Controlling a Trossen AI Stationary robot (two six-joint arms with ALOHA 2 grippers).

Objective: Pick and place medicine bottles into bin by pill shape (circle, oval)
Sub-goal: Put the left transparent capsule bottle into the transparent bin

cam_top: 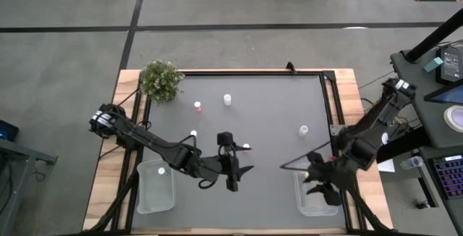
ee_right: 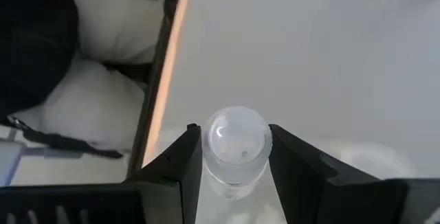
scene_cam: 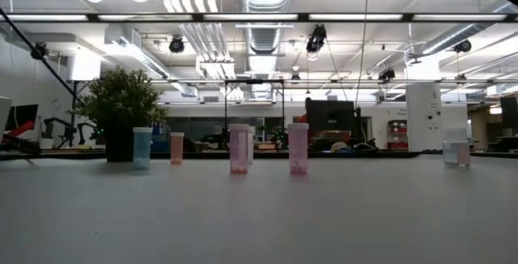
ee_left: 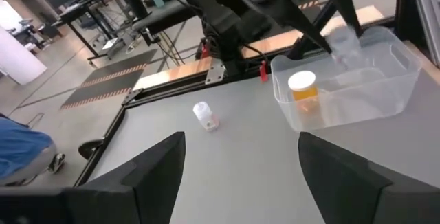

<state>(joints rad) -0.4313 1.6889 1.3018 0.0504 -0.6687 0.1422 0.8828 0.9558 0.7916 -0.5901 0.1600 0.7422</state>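
Grey worktop (cam_top: pixel 268 120) holds six loose medicine bottles (cam_top: pixel 227 100) between 11 and 3 o'clock, one sits in each bin, the right pincer (ee_right: pixel 232 157) grips a clear bottle (ee_right: pixel 236 145) over the right bin (cam_top: pixel 312 205), and the left pincer (cam_top: pixel 233 171) hangs released mid-worktop.

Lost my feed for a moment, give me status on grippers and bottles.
Left gripper open, empty, mid-table. Right gripper shut on clear bottle, over right bin. Orange bottle already in that bin. Nothing blocking.
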